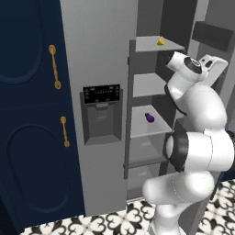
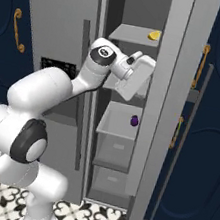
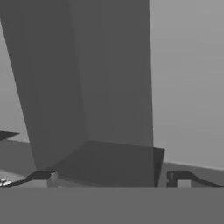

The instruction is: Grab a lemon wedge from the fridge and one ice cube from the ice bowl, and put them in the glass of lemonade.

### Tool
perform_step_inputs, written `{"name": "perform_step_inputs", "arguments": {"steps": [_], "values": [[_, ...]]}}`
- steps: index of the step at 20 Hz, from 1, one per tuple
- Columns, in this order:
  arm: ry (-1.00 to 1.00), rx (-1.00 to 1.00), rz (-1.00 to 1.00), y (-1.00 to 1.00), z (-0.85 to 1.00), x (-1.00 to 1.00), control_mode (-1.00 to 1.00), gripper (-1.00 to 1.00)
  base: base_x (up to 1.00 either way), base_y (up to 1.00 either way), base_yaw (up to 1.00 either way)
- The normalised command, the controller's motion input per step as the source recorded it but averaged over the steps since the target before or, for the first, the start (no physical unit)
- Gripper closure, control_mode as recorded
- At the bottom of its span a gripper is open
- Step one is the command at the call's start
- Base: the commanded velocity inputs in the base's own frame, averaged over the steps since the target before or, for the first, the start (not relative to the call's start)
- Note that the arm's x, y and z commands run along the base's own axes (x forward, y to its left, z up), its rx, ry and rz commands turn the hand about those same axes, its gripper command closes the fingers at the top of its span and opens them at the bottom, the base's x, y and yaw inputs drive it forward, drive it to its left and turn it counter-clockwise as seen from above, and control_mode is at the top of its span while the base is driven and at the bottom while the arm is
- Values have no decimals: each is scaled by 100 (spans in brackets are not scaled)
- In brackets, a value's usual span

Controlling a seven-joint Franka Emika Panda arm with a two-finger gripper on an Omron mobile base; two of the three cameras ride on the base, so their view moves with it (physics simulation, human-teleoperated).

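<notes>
Lemon wedge [image 1: 160, 41] sits on the top shelf [image 1: 149, 45] of the open fridge [image 1: 98, 55]; the tool [image 3: 111, 177], fingers spread wide and empty, faces the inner side of the open door.

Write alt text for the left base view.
A white robot arm is in front of the open grey fridge, its hand just below the height of the top shelf. A yellow lemon wedge sits on the top shelf and a small purple eggplant two shelves lower.

Tall grey fridge [image 1: 98, 69], right door swung open, grey shelves bared; tiny yellow lemon wedge [image 1: 160, 41] resting on top shelf, far right.
</notes>
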Motion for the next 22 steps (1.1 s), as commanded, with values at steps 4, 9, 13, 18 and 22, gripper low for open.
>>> {"name": "perform_step_inputs", "arguments": {"steps": [4,9,13,18,22], "values": [[0,0,0,-77,17,-37,-100,-100,0,0,0],[0,-1,0,-15,16,-15,-100,-100,0,0,0],[-8,-9,7,76,53,-14,-100,-100,0,0,0],[-1,-5,15,78,24,-9,-100,-100,0,0,0],[-8,22,16,89,-35,0,-100,-100,0,0,0]]}}
